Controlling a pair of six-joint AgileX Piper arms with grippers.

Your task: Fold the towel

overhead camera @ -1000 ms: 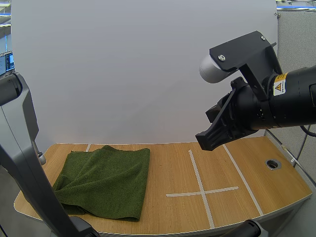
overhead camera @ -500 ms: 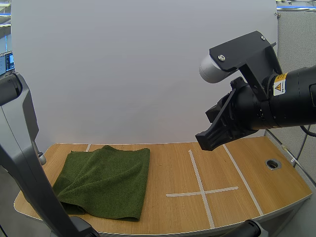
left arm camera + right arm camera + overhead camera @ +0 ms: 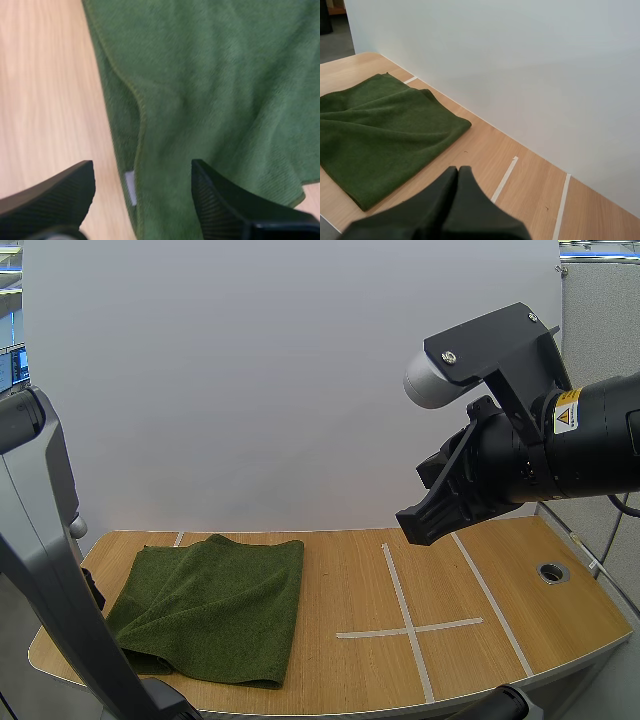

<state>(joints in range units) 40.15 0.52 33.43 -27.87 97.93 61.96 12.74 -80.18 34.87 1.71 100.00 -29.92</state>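
A dark green towel (image 3: 215, 602) lies folded over on the left half of the wooden table (image 3: 350, 680). In the left wrist view my left gripper (image 3: 142, 200) is open just above the towel (image 3: 215, 90), its fingers (image 3: 50, 192) apart over a hemmed edge with a small white label (image 3: 130, 186). Nothing is between them. My right gripper (image 3: 425, 525) hangs high over the table's right half, shut on nothing. In the right wrist view its fingertips (image 3: 457, 182) lie together as one dark wedge, well away from the towel (image 3: 380, 130).
White tape lines form a cross (image 3: 408, 628) on the table's right half, with another strip (image 3: 490, 590) beside it. A round hole (image 3: 553, 572) sits near the right edge. A white wall closes the back.
At the towel's left edge a part of my left arm has lifted a little. The towel lies as before and the right arm has not moved.
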